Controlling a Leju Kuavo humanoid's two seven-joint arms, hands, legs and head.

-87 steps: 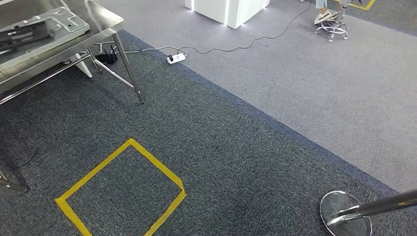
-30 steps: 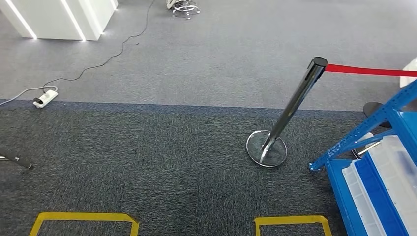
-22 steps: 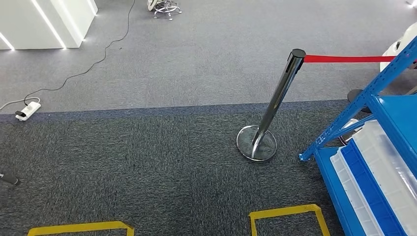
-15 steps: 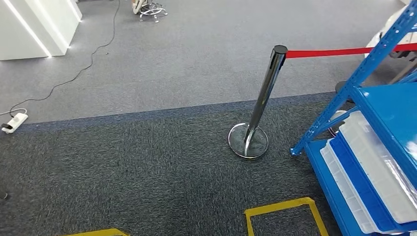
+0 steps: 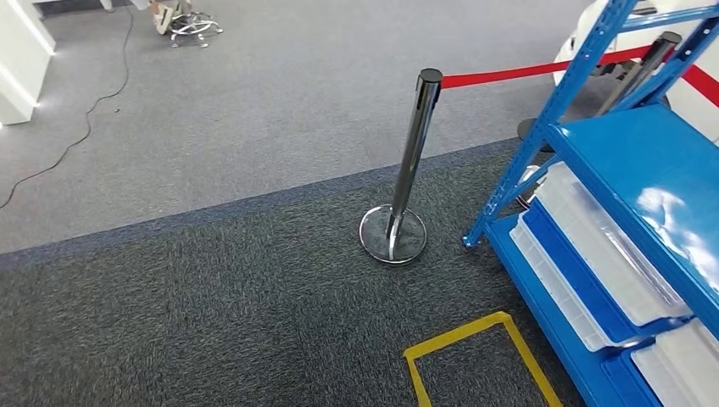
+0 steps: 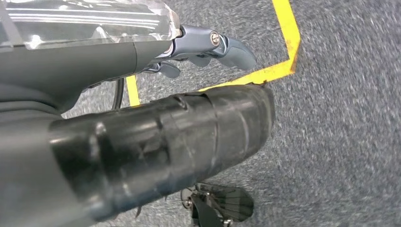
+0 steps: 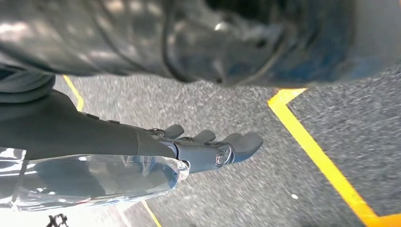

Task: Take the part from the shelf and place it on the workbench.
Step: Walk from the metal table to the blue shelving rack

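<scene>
A blue metal shelf point(image 5: 644, 161) stands at the right of the head view, its top board bare and glossy. On its lower level lie white plastic trays point(image 5: 610, 246) side by side on blue. My left hand point(image 6: 208, 49) hangs over the dark carpet with its fingers stretched out and nothing in them. My right hand point(image 7: 213, 144) hangs the same way, fingers extended and empty, above a strip of yellow floor tape point(image 7: 321, 161).
A chrome barrier post point(image 5: 413, 144) on a round base stands just left of the shelf, with a red belt point(image 5: 509, 75) running right behind the shelf frame. A yellow tape square point(image 5: 475, 339) marks the carpet in front of the shelf. A cable point(image 5: 76, 136) trails at far left.
The whole view has swung to the right: the steel workbench left the picture, the barrier post slid leftward, and the blue shelf came in from the right and grew larger.
</scene>
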